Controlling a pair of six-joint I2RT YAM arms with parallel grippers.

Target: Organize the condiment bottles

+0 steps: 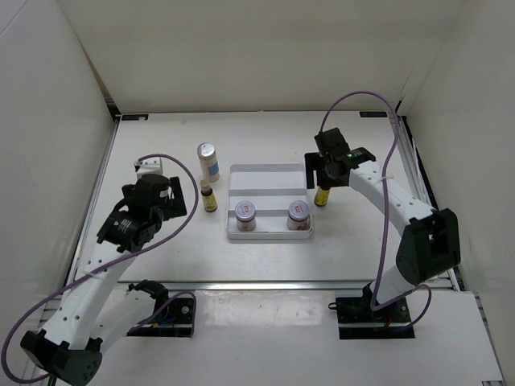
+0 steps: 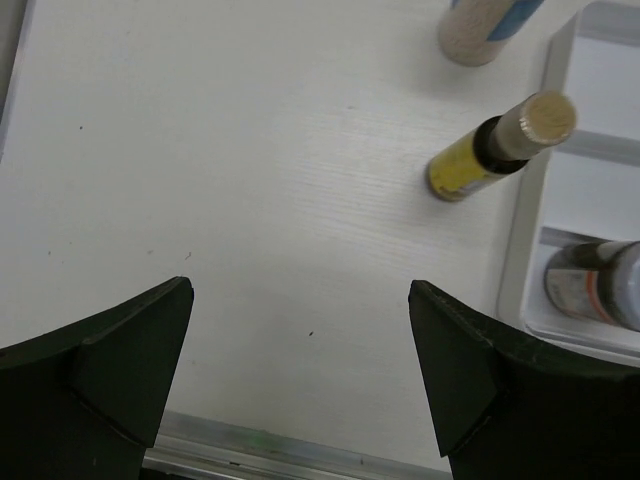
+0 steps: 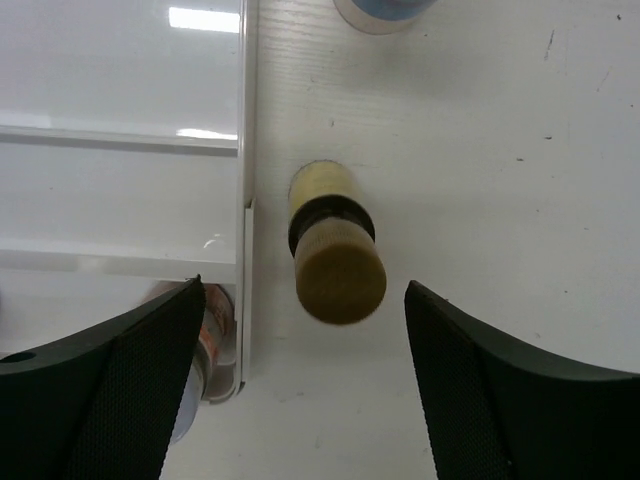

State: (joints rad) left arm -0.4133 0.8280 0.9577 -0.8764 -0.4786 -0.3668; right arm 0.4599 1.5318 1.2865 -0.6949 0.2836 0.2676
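Note:
A grey ridged tray (image 1: pixel 269 173) holds two squat silver-lidded jars (image 1: pixel 245 215) (image 1: pixel 298 213) in its near compartment. A white blue-labelled bottle (image 1: pixel 208 161) and a tiny yellow bottle (image 1: pixel 209 199) stand left of the tray. A second tiny yellow bottle (image 1: pixel 322 195) stands just right of the tray. My right gripper (image 1: pixel 326 173) is open above it, and in the right wrist view the gripper (image 3: pixel 305 290) has one finger on each side of the bottle (image 3: pixel 335 265). A blue-labelled bottle base (image 3: pixel 385 8) shows beyond it. My left gripper (image 1: pixel 161 189) is open and empty over bare table (image 2: pixel 300 300).
In the left wrist view the yellow bottle (image 2: pixel 470 165), the white bottle (image 2: pixel 480 25), the tray rim (image 2: pixel 525 230) and a jar (image 2: pixel 595 285) lie ahead to the right. A jar (image 3: pixel 200 330) and the tray wall (image 3: pixel 245 200) sit beside the right gripper's left finger. White walls enclose the table.

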